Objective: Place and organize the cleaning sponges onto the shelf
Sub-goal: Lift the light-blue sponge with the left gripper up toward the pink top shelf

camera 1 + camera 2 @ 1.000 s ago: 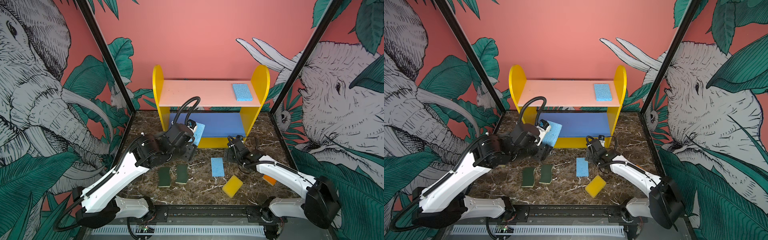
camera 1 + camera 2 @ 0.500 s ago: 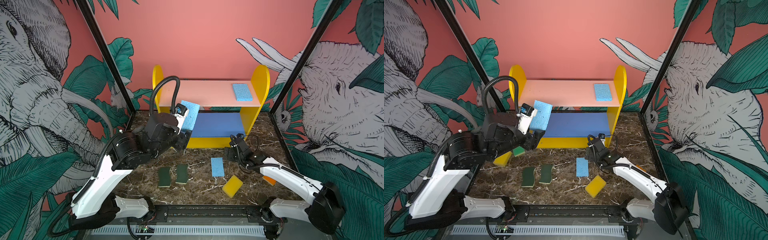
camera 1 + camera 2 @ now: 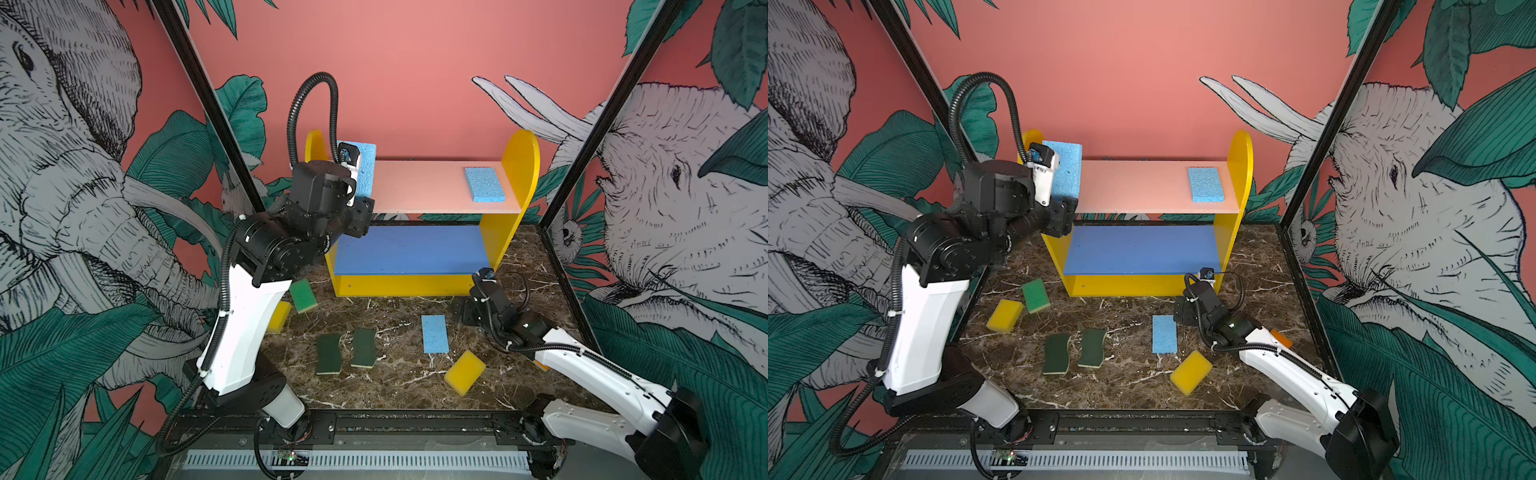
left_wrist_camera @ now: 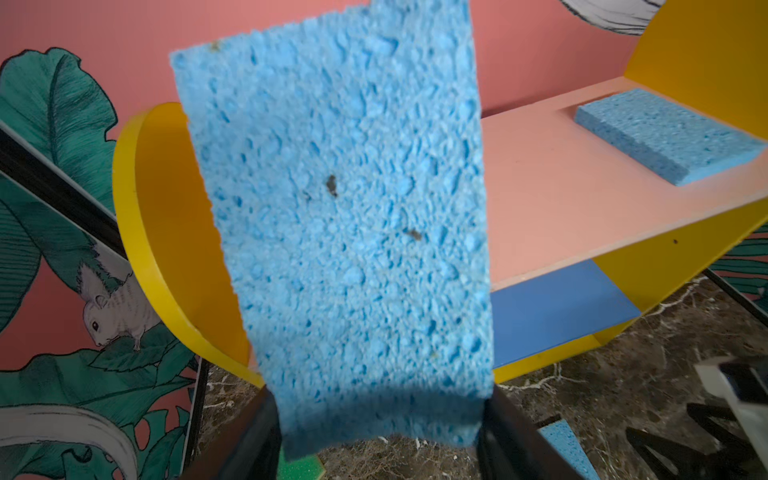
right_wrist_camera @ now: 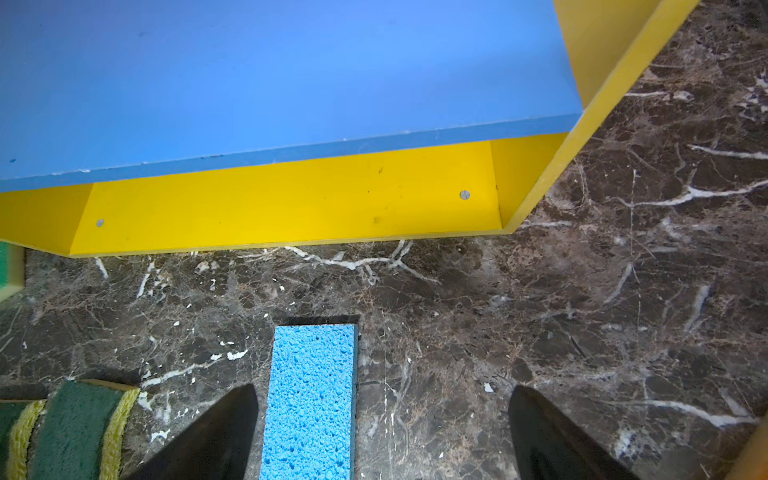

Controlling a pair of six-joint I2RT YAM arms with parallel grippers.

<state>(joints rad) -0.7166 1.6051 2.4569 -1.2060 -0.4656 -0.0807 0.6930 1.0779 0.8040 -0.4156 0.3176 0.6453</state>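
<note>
My left gripper [image 4: 378,432] is shut on a light-blue sponge [image 4: 345,208], held upright over the left end of the shelf's pink top board [image 3: 424,187]. Another blue sponge [image 3: 484,185] lies flat at that board's right end. On the marble floor lie a third blue sponge [image 3: 434,333], two wavy dark-green ones [image 3: 329,354], a yellow one [image 3: 464,372], a bright green one [image 3: 303,296] and another yellow one [image 3: 1005,315]. My right gripper [image 5: 382,415] hovers open low over the floor, and the floor's blue sponge [image 5: 309,399] lies just inside one of its fingers.
An orange sponge [image 3: 1282,338] peeks out behind my right arm. The blue middle board [image 3: 411,249] carries nothing. Black frame posts and printed walls close in the sides and back. The yellow round-topped side [image 4: 166,232] stands right beside the held sponge.
My left arm has risen from in front of the blue board, carrying the blue sponge up and back to the top board's left end. The right gripper has barely moved.
</note>
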